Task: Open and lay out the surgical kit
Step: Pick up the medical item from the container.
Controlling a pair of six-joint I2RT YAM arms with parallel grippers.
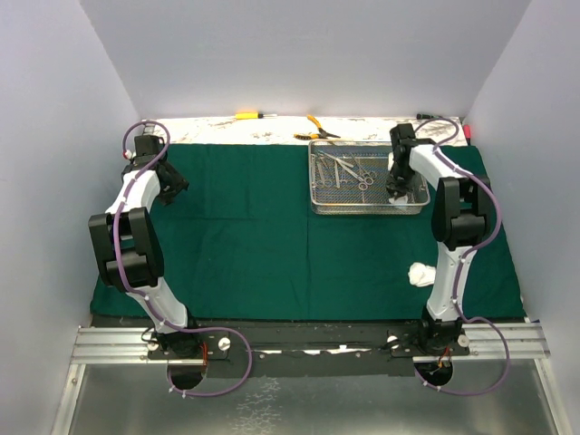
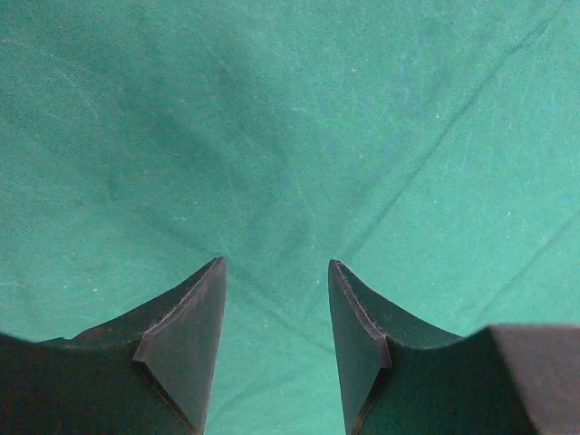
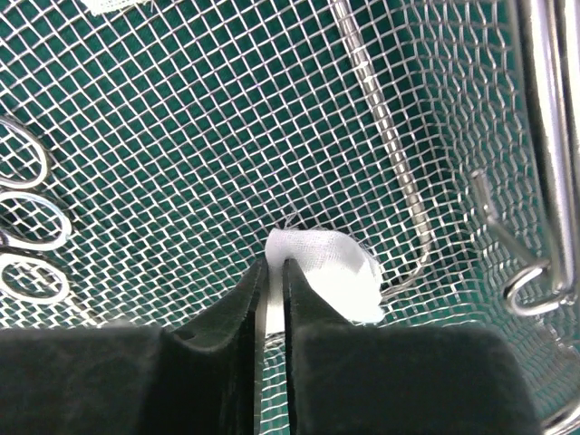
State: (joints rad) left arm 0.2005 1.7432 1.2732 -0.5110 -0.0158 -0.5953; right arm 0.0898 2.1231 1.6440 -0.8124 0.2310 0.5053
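- Left gripper hovers over the far-left part of the green cloth; jaws stand moderately apart, nothing between them.
- Green cloth lies spread flat over most of the table.
- Yellow-handled screwdriver and yellow-handled pliers lie off the cloth at the far edge.
- Wire-mesh tray sits on the cloth, right of centre, towards the far side.
- Silver clamps lie inside the tray, in its left and middle part.
- Right gripper reaches down into the tray's right end; jaws nearly closed, pinching a white gauze piece against the mesh floor.
- Loose gauze roll lies on the cloth just beside the right arm, outside the tray.
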